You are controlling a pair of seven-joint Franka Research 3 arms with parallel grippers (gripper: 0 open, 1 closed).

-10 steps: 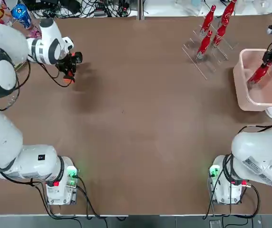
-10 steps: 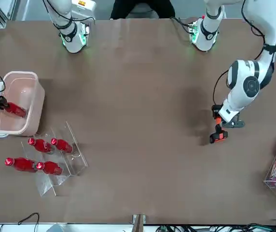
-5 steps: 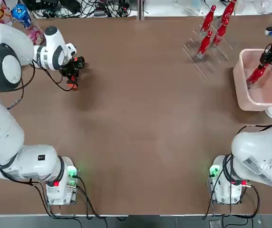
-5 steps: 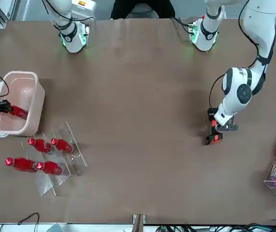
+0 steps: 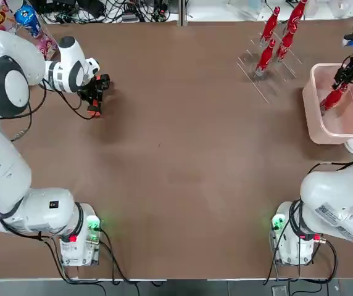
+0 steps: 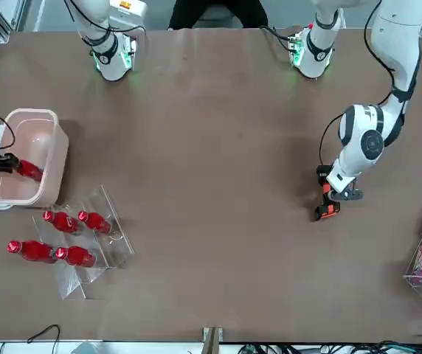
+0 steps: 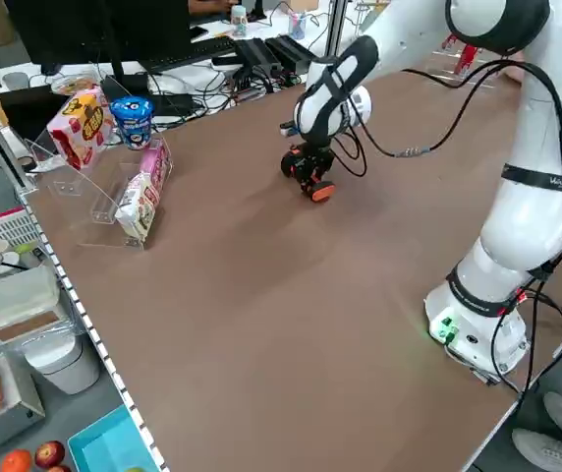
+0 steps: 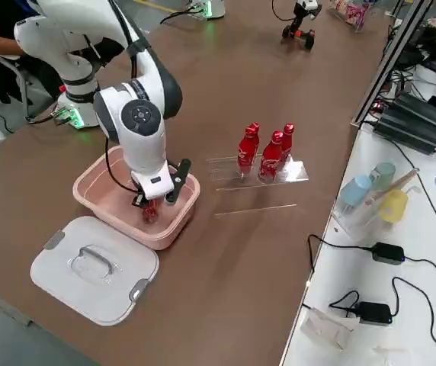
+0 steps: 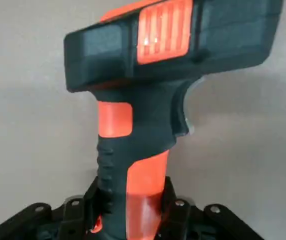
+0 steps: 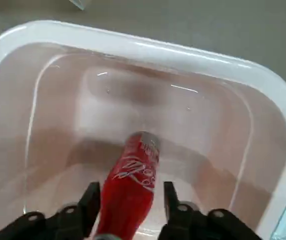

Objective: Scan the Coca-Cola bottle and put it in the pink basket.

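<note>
Taking the top view as a clock face, we have the right gripper (image 10: 131, 187) between two and three o'clock, over the pink basket (image 5: 310, 105). Its fingers stand partway apart around the Coca-Cola bottle (image 10: 130, 185), with a gap on one side, so we judge it released. The bottle leans inside the basket. We should let it settle, then open a little more and lift straight up, so that neither finger drags it or catches the rim. At ten o'clock, the left gripper (image 9: 133, 185) is closed on the scanner's handle (image 9: 148, 185); we'd best keep that arm quiet.

The right wrist view shows that finger gap, which the top view hides under the arm. The right side view shows the whole white lid (image 8: 96, 267), at seven o'clock from the basket; the top view gives us only part of it.
</note>
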